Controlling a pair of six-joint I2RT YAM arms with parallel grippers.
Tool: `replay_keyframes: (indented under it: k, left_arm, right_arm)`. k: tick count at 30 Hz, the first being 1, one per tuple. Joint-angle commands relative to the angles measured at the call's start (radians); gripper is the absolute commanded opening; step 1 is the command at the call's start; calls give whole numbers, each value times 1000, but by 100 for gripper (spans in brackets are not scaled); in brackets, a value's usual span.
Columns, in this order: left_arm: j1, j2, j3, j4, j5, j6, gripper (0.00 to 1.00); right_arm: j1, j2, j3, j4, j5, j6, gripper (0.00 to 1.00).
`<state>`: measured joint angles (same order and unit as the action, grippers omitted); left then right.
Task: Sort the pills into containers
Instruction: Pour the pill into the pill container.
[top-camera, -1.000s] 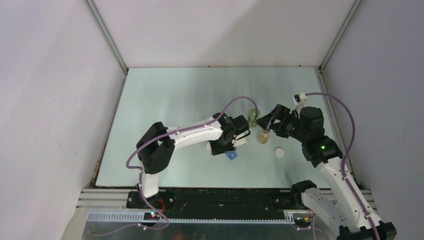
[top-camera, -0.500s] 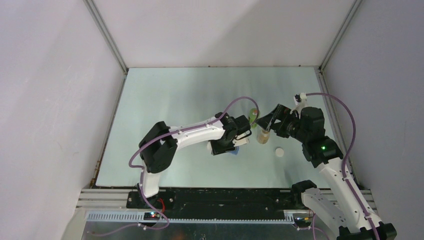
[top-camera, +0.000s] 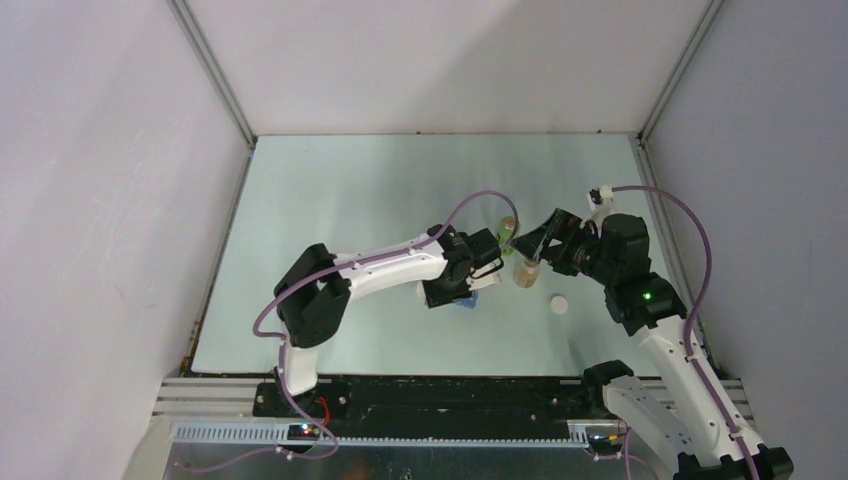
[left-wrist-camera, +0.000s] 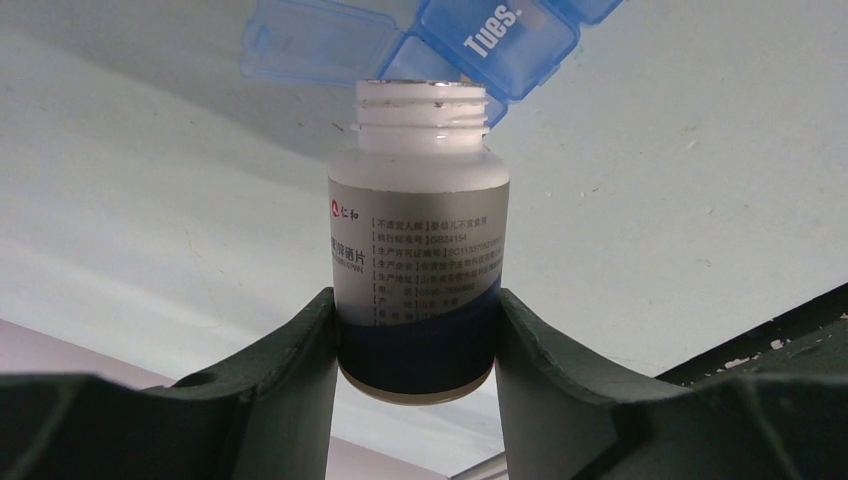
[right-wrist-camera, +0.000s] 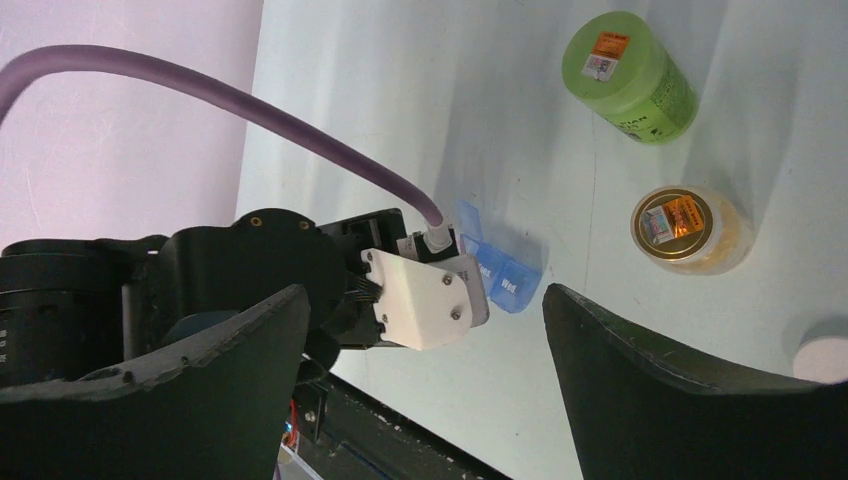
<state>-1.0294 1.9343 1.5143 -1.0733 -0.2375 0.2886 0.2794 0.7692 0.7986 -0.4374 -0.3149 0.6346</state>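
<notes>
Pill bottle (left-wrist-camera: 420, 250): white, uncapped, base pinched between left gripper (left-wrist-camera: 417, 325) fingers, mouth pointed at blue pill organizer (left-wrist-camera: 500, 40) lying on table (top-camera: 350, 200). Organizer lid reads "Tues."; organizer cut off at frame edge, and mostly hidden under left wrist from above. Right gripper (right-wrist-camera: 425, 300): fingers spread wide, nothing between them, near amber bottle (right-wrist-camera: 690, 230) and green bottle (right-wrist-camera: 628, 75), both capped. White cap (top-camera: 560, 302) lies apart from them. Held bottle's contents not discernible. Count: three bottles, one loose cap, one organizer.
</notes>
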Motion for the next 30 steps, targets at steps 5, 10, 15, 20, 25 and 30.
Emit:
replay_keyframes:
  k: [5,10,15,20,25,30]
  left_arm:
    - [-5,-137,-69,87,-20,-7,0]
    - [-4,-247,-152,194,-7,-29,0]
    - [-1,-467,-306,373,-2,-54,0]
    - [4,-702,-475,617,-77,-84,0]
    - [6,-946,-660,971,-192,-135,0]
    - [8,-1235,-902,1358,-249,-167,0]
  right_arm:
    - [-4,-17,2,17,-14,-1,91]
    - [-5,-21,3,5,-6,-8,91]
    - [-14,-24,4,-43,20,-30,91]
    - [-35,-16,2,-92,81,-55,91]
    - [-67,1,3,-161,160,-87,91]
    - [-89,17,2,-208,235,-95,91]
